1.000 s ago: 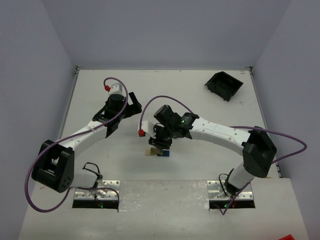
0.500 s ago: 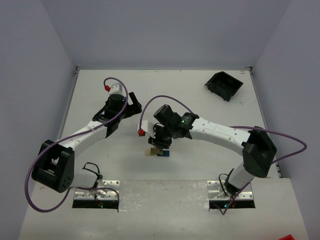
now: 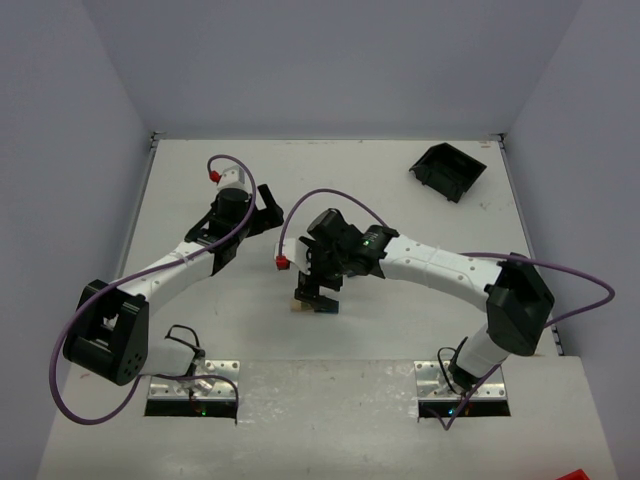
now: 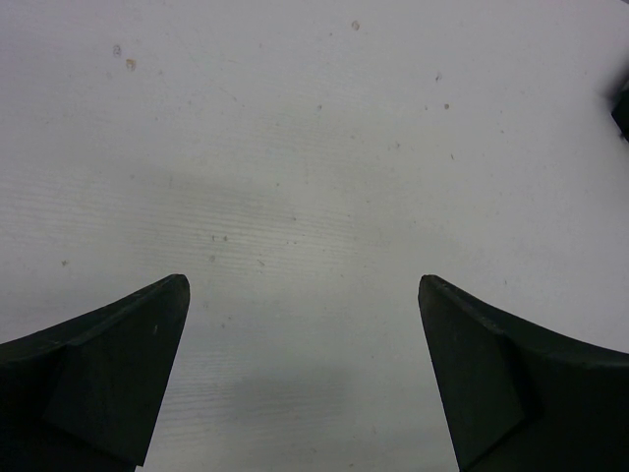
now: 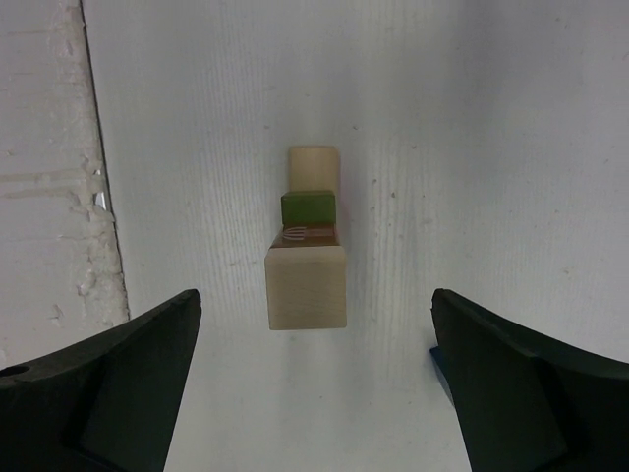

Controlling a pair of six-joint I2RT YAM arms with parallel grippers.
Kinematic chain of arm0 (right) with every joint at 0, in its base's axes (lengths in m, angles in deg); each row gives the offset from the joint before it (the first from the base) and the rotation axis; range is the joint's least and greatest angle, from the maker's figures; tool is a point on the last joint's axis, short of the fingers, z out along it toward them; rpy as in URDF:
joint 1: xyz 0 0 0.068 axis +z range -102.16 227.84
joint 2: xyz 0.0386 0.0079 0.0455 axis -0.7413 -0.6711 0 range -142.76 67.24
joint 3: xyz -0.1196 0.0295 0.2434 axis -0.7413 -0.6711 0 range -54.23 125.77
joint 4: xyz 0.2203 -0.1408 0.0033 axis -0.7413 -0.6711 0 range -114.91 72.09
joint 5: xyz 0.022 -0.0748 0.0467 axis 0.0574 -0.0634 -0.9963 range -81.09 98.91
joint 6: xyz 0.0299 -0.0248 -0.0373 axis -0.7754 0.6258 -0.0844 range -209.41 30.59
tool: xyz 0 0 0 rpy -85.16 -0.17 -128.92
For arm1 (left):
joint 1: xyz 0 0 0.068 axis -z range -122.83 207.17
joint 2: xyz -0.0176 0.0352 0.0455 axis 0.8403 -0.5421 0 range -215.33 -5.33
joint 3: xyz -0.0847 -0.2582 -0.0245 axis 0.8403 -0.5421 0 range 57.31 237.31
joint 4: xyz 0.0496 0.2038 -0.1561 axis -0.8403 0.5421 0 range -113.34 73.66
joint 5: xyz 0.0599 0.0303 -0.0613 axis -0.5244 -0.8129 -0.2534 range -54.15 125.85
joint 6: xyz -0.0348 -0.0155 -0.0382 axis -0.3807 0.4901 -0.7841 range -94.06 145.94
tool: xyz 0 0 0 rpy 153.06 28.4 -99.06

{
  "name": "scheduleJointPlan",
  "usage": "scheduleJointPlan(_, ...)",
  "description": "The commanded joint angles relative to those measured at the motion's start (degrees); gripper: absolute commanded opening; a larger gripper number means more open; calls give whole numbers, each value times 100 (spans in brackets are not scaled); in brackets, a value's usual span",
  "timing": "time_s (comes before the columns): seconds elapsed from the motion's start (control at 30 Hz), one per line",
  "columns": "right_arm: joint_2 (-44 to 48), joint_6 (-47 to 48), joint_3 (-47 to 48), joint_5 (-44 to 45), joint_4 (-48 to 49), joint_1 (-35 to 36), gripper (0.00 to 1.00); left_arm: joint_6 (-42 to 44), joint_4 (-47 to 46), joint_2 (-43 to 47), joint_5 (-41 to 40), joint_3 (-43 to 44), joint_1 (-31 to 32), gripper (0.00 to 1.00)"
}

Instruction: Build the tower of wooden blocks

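Wood block tower [image 5: 308,258], small tan, green and brown painted blocks stacked, stands mid-frame inside the wide-open right end effector [image 5: 314,295]; we fear a skewed retreat clipping and toppling it. Our left end effector [image 4: 303,285] gapes open.

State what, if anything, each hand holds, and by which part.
Nothing. The right hand is open over the wood block tower, clear of it; the left hand is open, empty.

From above, the right tool [image 3: 318,296] covers most of the wood block tower [image 3: 296,306], its layers unreadable there.
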Motion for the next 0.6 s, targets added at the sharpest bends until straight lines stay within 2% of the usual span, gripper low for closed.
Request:
scheduleJointPlan(0.0, 346, -92, 194, 140, 255, 28, 99, 55, -271, 108, 39, -5, -39, 100)
scheduleJointPlan(0.17, 815, -474, -39, 800, 334, 28, 99, 47, -253, 195, -13, -22, -39, 100)
scheduleJointPlan(0.33, 1893, -1793, -634, 1928, 817, 12, 99, 55, -253, 240, 26, -40, -39, 100)
scheduleJointPlan(0.43, 2316, -3031, -1039, 3147, 836, -87, 99, 55, -262, 242, 69, -23, -39, 100)
scheduleJointPlan(0.5, 2560, -3447, -1285, 3369, 843, -264, 99, 66, -253, 249, 124, -21, -39, 100)
scheduleJointPlan(0.57, 2621, -3967, -1559, 3234, 836, -738, 99, 81, -253, 256, 177, -21, -39, 100)
